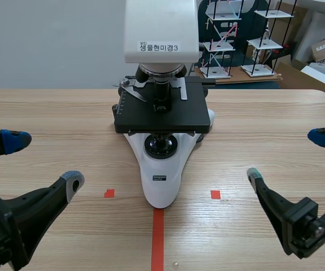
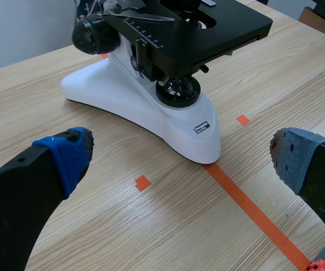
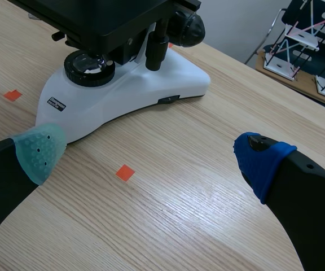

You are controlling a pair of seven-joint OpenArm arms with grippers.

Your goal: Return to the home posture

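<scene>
Though holding nothing, left end effector point(image 1: 44, 161): spread, low over desk point(image 1: 55, 110).
Right end effector point(image 1: 287, 155): spread, empty.
Microscope point(image 1: 160, 180): between both, mid-desk; likely heavy, rigid, fragile optics; no hold needed.

I see a white microscope point(image 1: 161, 186) with a black stage point(image 1: 162, 110) on the pale wood-grain table point(image 1: 264, 124) — orange-red tape marks point(image 1: 157, 237), and dotted pads point(image 3: 38, 149), blue and grey-green.

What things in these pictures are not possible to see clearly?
- Microscope top: scene view, cut off by the upper edge.
- Base label: every view, print too small to read.
- Stage centre: scene view, hidden by the lenses above it.
</scene>
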